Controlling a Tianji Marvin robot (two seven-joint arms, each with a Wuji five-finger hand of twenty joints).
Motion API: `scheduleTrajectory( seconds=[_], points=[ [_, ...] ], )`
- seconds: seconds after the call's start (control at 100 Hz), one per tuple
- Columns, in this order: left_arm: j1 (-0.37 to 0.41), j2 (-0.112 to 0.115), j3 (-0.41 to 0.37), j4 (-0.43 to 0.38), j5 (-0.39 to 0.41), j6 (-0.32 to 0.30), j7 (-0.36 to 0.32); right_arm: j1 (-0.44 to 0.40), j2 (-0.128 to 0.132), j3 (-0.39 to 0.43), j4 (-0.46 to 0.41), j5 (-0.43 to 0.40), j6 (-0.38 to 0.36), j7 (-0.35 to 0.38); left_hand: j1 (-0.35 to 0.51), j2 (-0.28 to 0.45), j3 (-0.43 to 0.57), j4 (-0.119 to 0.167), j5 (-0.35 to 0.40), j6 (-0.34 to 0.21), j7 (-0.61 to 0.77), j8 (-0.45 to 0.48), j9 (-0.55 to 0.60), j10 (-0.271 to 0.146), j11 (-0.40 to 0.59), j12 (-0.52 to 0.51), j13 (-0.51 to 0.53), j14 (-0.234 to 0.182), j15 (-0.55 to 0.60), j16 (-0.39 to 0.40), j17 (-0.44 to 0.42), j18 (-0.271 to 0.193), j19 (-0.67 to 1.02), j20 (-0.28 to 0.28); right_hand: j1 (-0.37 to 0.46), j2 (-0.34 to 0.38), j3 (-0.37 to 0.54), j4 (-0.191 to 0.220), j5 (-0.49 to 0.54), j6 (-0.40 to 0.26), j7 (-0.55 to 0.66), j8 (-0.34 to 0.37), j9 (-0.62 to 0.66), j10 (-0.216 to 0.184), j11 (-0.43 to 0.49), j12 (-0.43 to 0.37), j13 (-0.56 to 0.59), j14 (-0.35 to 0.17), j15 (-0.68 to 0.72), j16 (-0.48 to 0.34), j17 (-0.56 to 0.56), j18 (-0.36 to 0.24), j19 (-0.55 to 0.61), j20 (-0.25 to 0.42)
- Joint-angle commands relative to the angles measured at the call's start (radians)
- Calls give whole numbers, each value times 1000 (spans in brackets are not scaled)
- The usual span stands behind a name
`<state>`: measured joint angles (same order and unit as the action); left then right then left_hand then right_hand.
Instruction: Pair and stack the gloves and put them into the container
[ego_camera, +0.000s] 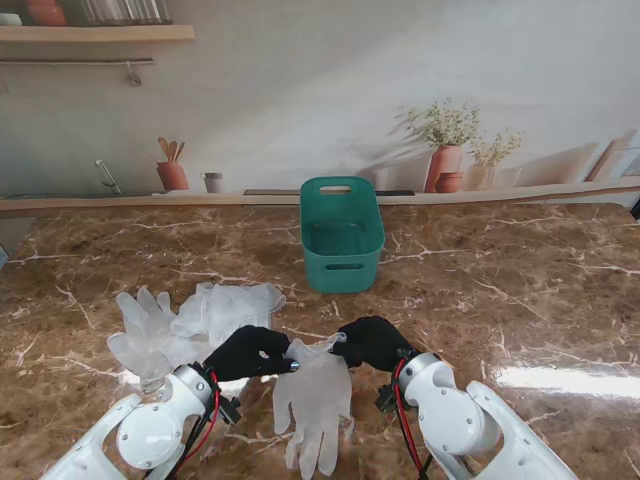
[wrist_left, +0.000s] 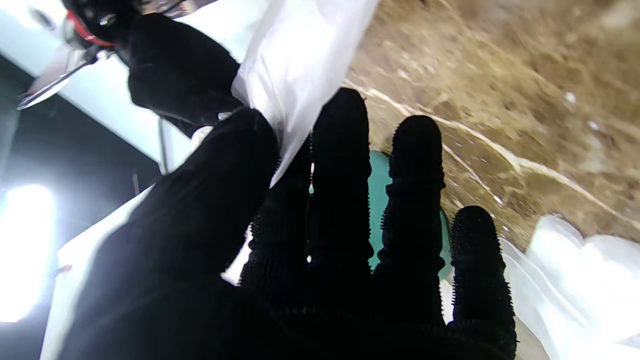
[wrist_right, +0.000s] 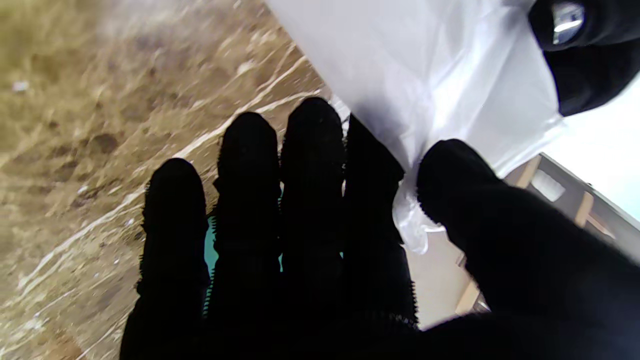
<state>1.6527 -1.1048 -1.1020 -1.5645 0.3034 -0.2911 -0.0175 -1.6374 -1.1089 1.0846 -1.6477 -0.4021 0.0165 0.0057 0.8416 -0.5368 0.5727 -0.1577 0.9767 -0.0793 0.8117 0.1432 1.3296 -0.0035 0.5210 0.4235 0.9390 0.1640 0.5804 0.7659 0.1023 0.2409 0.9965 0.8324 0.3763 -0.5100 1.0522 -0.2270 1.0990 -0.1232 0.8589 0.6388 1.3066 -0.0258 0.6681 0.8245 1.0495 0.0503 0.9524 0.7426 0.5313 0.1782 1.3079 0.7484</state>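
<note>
A translucent white glove (ego_camera: 315, 400) hangs by its cuff between my two black hands, fingers pointing toward me. My left hand (ego_camera: 248, 352) pinches the cuff's left corner, and the glove (wrist_left: 295, 60) runs between thumb and index finger. My right hand (ego_camera: 372, 342) pinches the right corner, where the glove (wrist_right: 425, 75) is caught between thumb and forefinger. More white gloves (ego_camera: 190, 320) lie in a loose pile on the marble to the left. The teal container (ego_camera: 340, 235) stands upright and open farther from me, near the middle.
The brown marble table (ego_camera: 520, 290) stretches to the right. A bright glare patch (ego_camera: 570, 380) lies near my right arm. The back wall carries a painted shelf with pots and vases (ego_camera: 445, 165).
</note>
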Motion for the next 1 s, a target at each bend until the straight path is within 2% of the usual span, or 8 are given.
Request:
scheduleTrajectory(
  seconds=[0.0, 0.31, 0.43, 0.69, 0.76, 0.8, 0.85, 0.99],
  points=[
    [-30, -21, 20, 27, 22, 35, 23, 27, -15, -9, 46, 0, 12, 7, -8, 5, 41, -24, 9, -25, 24, 2, 59, -5, 28, -9, 4, 10, 38, 4, -19, -6, 37, 16, -28, -21, 8, -3, -11, -17, 4, -20, -3, -3, -6, -17, -17, -26, 3, 7, -8, -16, 9, 5],
    [-145, -51, 142, 148, 161, 170, 168, 182, -36, -146, 298, -237, -15, -213, -29, -24, 61, -42, 11, -38, 34, 5, -1, -32, 18, 86, -101, 18, 27, 26, -60, -4, 22, 19, -50, -53, 35, -3, 2, -56, 53, -33, 17, -24, 16, -25, 5, -43, 2, 5, 16, -19, 4, -5],
    [-179, -58, 180, 180, 221, 221, 218, 225, -46, -188, 368, -273, -25, -287, -39, -35, 39, -47, 1, -68, 50, 22, -40, -57, 12, 134, -162, 4, 0, 24, -75, -14, 8, 15, -46, -59, 32, -1, 5, -70, 70, -20, 20, -33, 26, -22, 9, -48, 5, 6, 22, -21, 4, -8],
    [-243, -59, 238, 220, 289, 318, 225, 293, -63, -252, 455, -320, -23, -394, -33, -27, 8, -43, -63, -20, 0, 44, -102, -40, -17, 188, -220, 7, -17, 21, -92, -22, -16, -10, -17, -72, -8, 7, 6, -108, 86, 7, 16, -50, 38, -16, 9, -67, 4, 7, 28, -31, 3, -14],
    [-256, -57, 251, 222, 301, 348, 216, 303, -64, -264, 460, -332, -4, -400, -96, -11, 63, -41, -146, 27, -238, 109, -282, -7, -76, 145, -316, 12, -72, -1, -120, -32, -41, -38, -17, -69, -14, 14, 8, -106, 84, 7, 16, -50, 38, -16, 10, -66, 3, 6, 29, -31, 3, -15],
    [-259, -50, 255, 213, 311, 368, 189, 306, -63, -268, 459, -340, 11, -398, -174, 28, 129, 16, -207, 54, -352, 119, -433, 18, -108, 27, -399, 4, -129, -31, -144, -47, -71, -53, -19, -69, -16, 20, 8, -101, 79, 4, 17, -50, 36, -18, 11, -64, 0, 4, 31, -30, 2, -17],
    [-263, -44, 259, 205, 324, 383, 166, 306, -61, -270, 452, -347, 32, -391, -202, 48, 113, 34, -293, 97, -469, 91, -608, 47, -163, -33, -503, -6, -212, -99, -170, -86, -132, -81, -25, -71, -16, 25, 5, -88, 64, -12, 13, -48, 24, -27, 7, -61, -10, -2, 29, -29, -4, -22],
    [-256, -41, 247, 190, 331, 394, 159, 286, -53, -254, 412, -368, 103, -367, -207, 109, 60, 45, -363, 146, -573, 47, -799, 59, -197, -120, -614, -36, -320, -229, -160, -141, -290, -199, -51, -111, -46, 14, -84, -57, 0, -124, -62, -39, -55, -83, -48, -60, -92, -41, -3, -39, -41, -49]
  ],
)
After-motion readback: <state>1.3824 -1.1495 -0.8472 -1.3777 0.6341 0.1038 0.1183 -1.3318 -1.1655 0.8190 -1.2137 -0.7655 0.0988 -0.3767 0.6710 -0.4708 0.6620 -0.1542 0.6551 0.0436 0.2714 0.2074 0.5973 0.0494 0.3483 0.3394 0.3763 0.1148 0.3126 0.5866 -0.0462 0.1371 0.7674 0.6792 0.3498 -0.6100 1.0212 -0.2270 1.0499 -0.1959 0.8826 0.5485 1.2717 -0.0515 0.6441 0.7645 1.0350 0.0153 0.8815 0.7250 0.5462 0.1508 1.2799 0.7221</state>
